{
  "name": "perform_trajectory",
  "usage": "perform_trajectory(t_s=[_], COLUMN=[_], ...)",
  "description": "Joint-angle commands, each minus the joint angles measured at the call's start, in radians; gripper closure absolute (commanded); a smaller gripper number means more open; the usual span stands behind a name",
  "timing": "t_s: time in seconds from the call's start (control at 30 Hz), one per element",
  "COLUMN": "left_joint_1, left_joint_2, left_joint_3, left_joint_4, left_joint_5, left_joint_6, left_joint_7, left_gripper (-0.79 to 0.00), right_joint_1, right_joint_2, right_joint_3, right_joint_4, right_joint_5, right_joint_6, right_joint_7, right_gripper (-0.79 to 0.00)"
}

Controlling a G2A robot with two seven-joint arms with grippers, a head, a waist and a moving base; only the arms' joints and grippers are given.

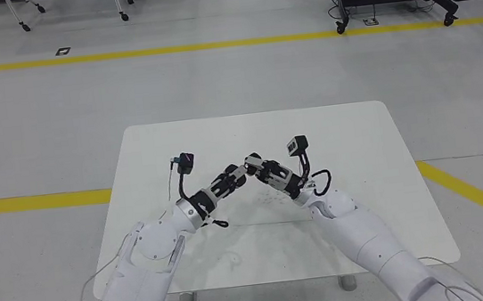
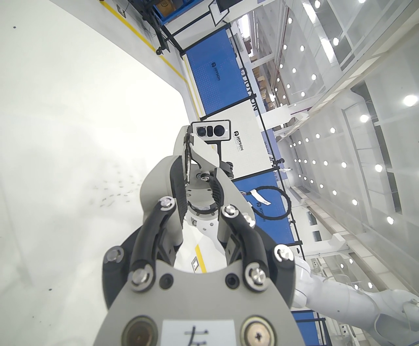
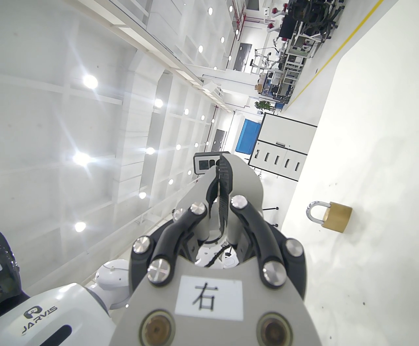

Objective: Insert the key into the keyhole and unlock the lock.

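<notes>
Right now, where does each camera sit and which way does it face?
Top view: above the arms, looking down on the table; both arms show.
Left wrist view: on the left arm, looking past the left gripper over the table.
Right wrist view: on the right arm, past the right gripper, padlock alongside.
Shared: the table.
</notes>
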Motion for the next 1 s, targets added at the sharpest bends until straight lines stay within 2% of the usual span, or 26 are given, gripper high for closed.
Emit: perform_trajectory(t_s=[0.0, 0.97], left_joint_1=[0.0, -0.009], left_joint_2=[0.0, 0.004], left_joint_3=[0.0, 0.016], left_joint_4=[0.0, 0.003], left_joint_5=[0.003, 0.02], left_joint_6=[0.003, 0.023], left_joint_7=[0.003, 0.0], left_gripper=[-0.142, -0.015], right_joint_1=[-0.001, -0.006], right_joint_2=[-0.001, -0.003], right_joint_3=[0.003, 0.009], right_joint_4=[0.0, 0.0], right_joint_5=[-0.001, 0.0], right_joint_6=[0.001, 0.004], right_joint_7=[0.002, 0.008], right_gripper=[0.0, 0.0])
